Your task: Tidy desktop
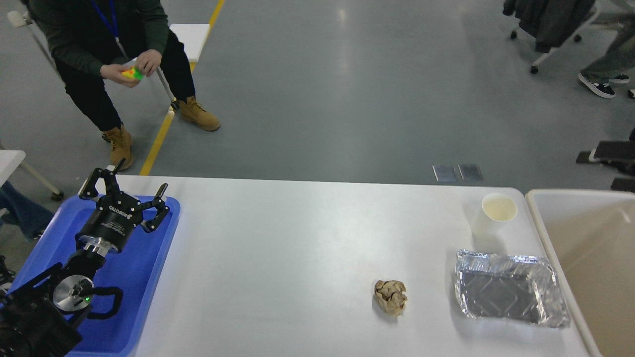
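The white desktop [278, 248] spans the view. On its right part lie a crumpled brown paper ball [390, 297], an empty foil tray [510, 295] and a white paper cup [496, 212] standing upright near the back edge. My left gripper [140, 179] is open and empty, hovering over the far end of the blue tray [144, 282] at the left, far from all three items. My right gripper is just coming into view at the right edge.
A beige bin with a cream rim [545, 233] stands against the desktop's right end. A seated person [99, 44] holds a colourful cube beyond the back left corner. Chairs and people's feet are at the far right on the floor.
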